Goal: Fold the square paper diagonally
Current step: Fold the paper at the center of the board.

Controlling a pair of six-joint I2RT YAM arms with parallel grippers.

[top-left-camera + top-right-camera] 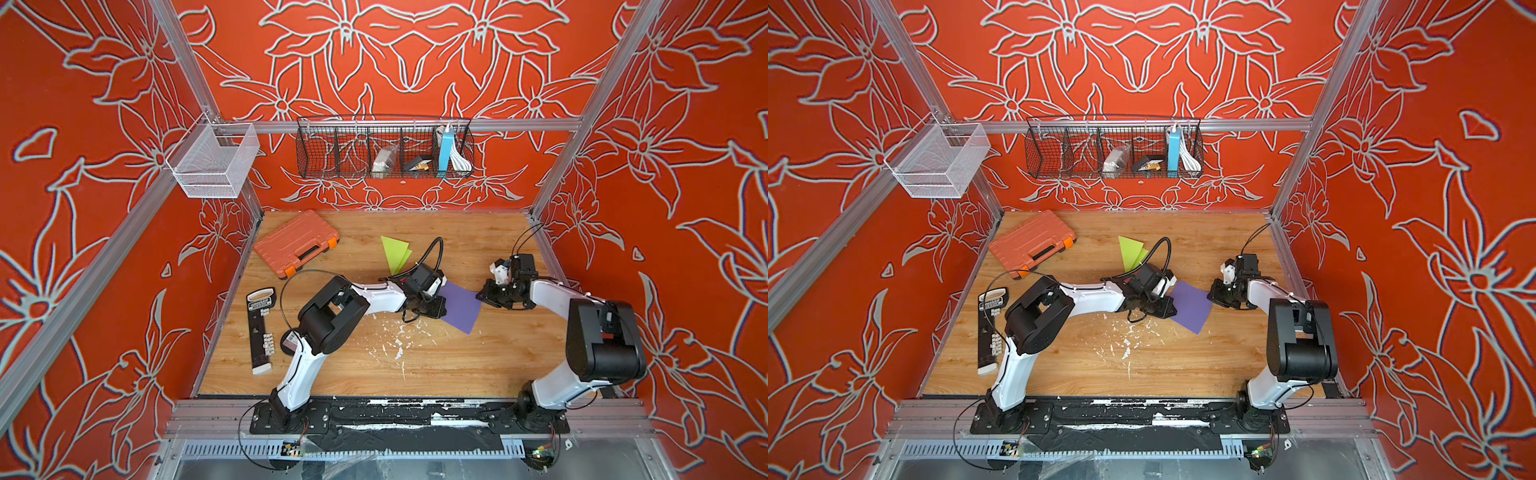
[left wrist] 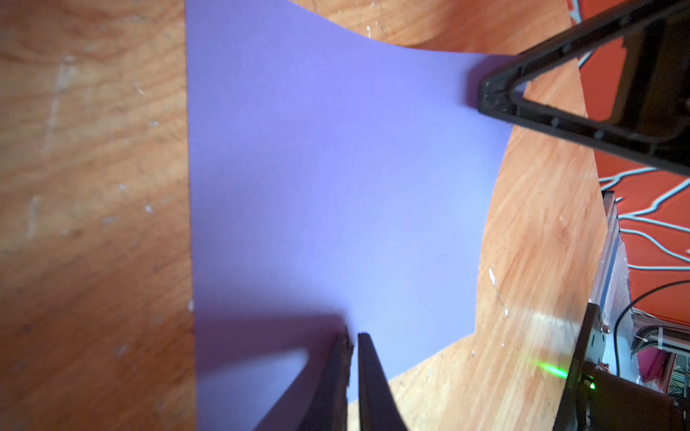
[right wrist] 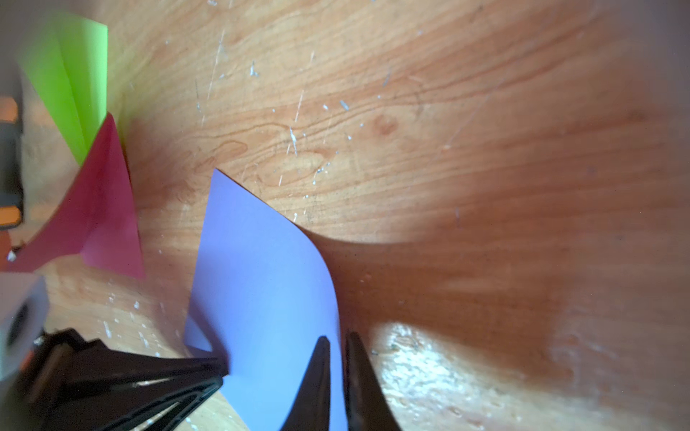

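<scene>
The square paper (image 1: 462,311) (image 1: 1192,308) is purple and sits mid-table between both arms. My left gripper (image 1: 439,311) (image 1: 1168,308) is shut on its left corner; in the left wrist view the sheet (image 2: 336,168) runs between the closed jaws of that gripper (image 2: 353,334). My right gripper (image 1: 482,297) (image 1: 1212,297) pinches the opposite corner. In the right wrist view the paper (image 3: 269,291) curls upward, its edge caught between the nearly closed jaws of the gripper (image 3: 336,337). The far corner lies on the wood.
A folded green paper (image 1: 395,253) and a folded red paper (image 3: 100,209) lie behind the left wrist. An orange tool case (image 1: 297,243) is at the back left, and a black tool card (image 1: 261,328) lies along the left edge. White scraps (image 1: 395,336) litter the table's middle.
</scene>
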